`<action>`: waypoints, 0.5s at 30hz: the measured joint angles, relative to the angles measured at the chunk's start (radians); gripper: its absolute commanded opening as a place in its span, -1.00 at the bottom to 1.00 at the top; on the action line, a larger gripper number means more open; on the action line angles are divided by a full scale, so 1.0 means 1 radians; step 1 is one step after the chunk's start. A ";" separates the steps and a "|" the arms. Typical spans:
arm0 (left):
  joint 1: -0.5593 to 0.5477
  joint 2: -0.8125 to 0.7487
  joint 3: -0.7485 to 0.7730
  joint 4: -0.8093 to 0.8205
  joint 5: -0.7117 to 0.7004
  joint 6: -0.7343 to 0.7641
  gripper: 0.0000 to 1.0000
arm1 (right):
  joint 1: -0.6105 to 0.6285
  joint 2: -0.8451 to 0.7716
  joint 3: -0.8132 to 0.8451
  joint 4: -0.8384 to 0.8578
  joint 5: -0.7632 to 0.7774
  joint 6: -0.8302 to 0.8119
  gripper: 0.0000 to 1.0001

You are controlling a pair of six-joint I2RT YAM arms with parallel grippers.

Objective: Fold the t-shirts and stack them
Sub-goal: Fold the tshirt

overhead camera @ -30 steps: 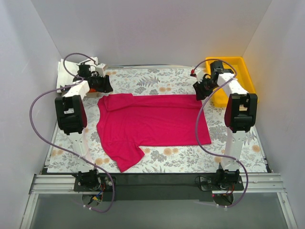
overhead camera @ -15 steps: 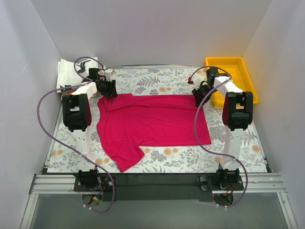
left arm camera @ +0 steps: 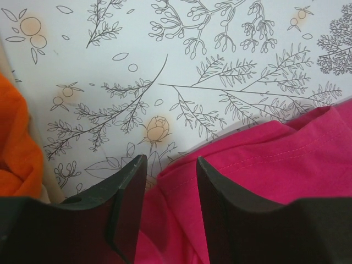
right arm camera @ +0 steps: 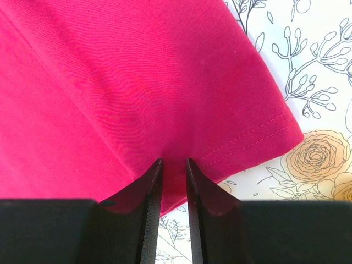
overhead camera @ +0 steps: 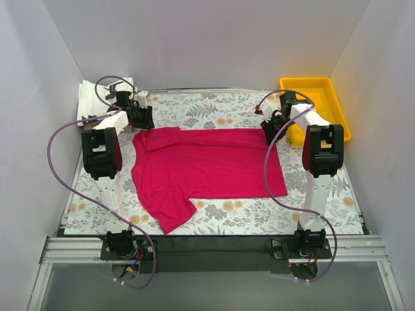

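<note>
Your right end effector (right arm camera: 174, 165) is clenched on the magenta t-shirt (overhead camera: 207, 165) hem, far right corner. Your left end effector (left arm camera: 170, 165) is released, jaws apart over the far left corner. T-shirt lies spread on the counter (overhead camera: 214, 107).

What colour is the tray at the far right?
The tray is yellow; the top view shows it best.

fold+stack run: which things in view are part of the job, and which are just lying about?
Job:
- magenta shirt, spread flat
- orange shirt, at the left edge
- white folded cloth, far left corner, probably a shirt

Lying about:
- yellow tray, far right corner
- floral table cover
</note>
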 measured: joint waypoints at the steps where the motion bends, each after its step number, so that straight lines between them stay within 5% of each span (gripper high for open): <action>1: 0.000 0.000 0.000 0.000 -0.005 0.000 -0.22 | 0.000 0.000 0.000 0.000 0.000 0.000 -0.47; 15: 0.000 0.000 -0.008 -0.045 -0.016 0.014 -0.43 | 0.002 0.000 0.005 -0.004 0.005 0.000 -0.47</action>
